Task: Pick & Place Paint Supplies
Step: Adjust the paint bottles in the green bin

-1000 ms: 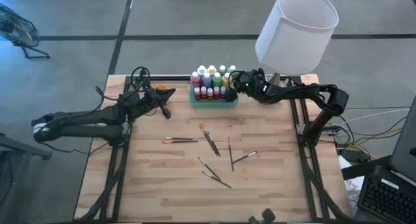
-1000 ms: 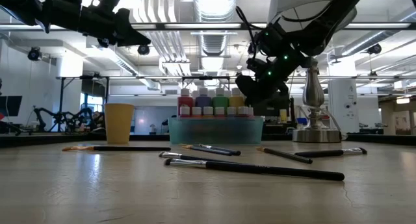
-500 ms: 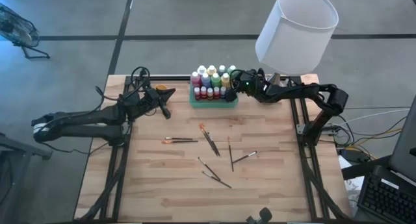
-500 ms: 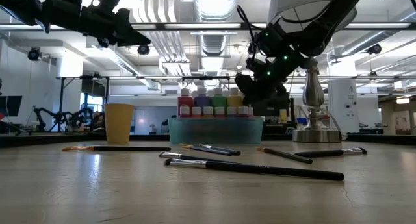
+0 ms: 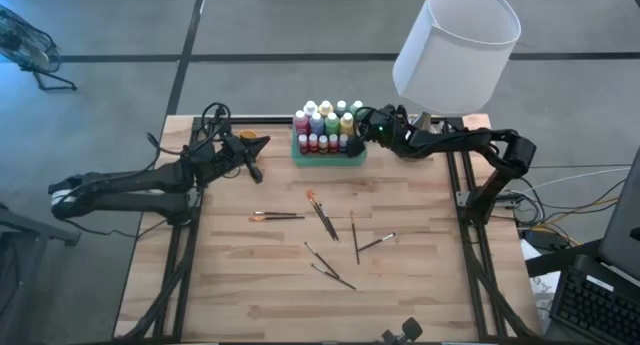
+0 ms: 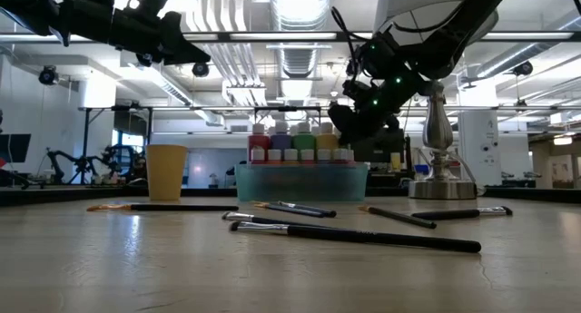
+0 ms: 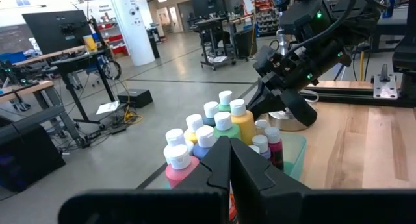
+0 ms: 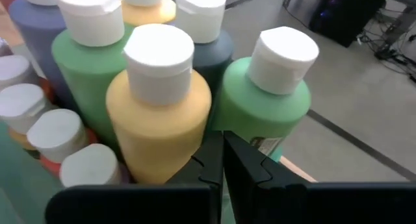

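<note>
Many paint bottles with pale caps stand packed in the green tray at the table's far middle. Several thin paintbrushes lie flat on the wooden tabletop nearer the front. My right gripper is shut at the tray's far right corner, with its tips between a yellow bottle and a green bottle. My left gripper is shut, empty and level. It hangs above the table left of the tray, beside the orange cup. My right gripper's shut fingertips stand low in the gap between the yellow bottle's body and the green bottle's body, slanting down from the table's right. I cannot tell whether they touch either bottle. Both bottles stand upright in the tray.
A lamp with a large white shade stands at the far right corner, its metal foot right of the tray. The brushes are scattered over the table's middle. Bare wood lies along the near edge and both sides.
</note>
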Robot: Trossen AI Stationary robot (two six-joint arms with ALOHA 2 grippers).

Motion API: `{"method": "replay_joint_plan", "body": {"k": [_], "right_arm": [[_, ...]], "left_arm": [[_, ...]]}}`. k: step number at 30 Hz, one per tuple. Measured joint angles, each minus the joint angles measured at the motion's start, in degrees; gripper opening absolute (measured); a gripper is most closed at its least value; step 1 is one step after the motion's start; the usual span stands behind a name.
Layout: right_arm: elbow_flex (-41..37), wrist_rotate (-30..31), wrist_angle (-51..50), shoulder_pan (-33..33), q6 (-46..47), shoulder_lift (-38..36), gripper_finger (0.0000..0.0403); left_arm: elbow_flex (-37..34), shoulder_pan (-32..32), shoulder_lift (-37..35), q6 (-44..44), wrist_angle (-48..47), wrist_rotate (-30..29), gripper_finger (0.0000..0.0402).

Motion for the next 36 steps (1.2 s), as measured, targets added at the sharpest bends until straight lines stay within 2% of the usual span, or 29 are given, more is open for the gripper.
{"method": "replay_joint_plan", "body": {"k": [10,15,23,26,29,36], "right_arm": [[-0.02,1.87,0.65,-0.09,-1.4,-0.45,0.0008],[-0.02,2.07,-1.56,1.2,-1.57,-4.54,0.0008],[-0.02,1.41,-16.55,5.69,-1.61,-15.26,0.0008],[-0.02,-3.38,-23.19,7.13,-0.88,-17.58,0.0008],[-0.35,-6.7,-25.03,8.27,1.04,-17.3,0.0008],[-0.87,-7.2,-23.39,10.1,0.93,-9.3,0.0008]], "left_arm": [[0.0,0.0,0.0,0.0,0.0,0.21,0.0005],[0.0,0.0,0.0,0.0,-0.02,0.19,0.0005],[0.0,0.02,0.02,0.0,0.3,-0.14,0.0005],[0.0,0.02,0.02,-0.13,0.35,-0.14,0.0005],[0.0,0.01,0.02,-1.19,0.46,-0.11,0.0005],[0.02,0.02,0.02,-1.68,-0.2,-0.11,0.0005]]}}
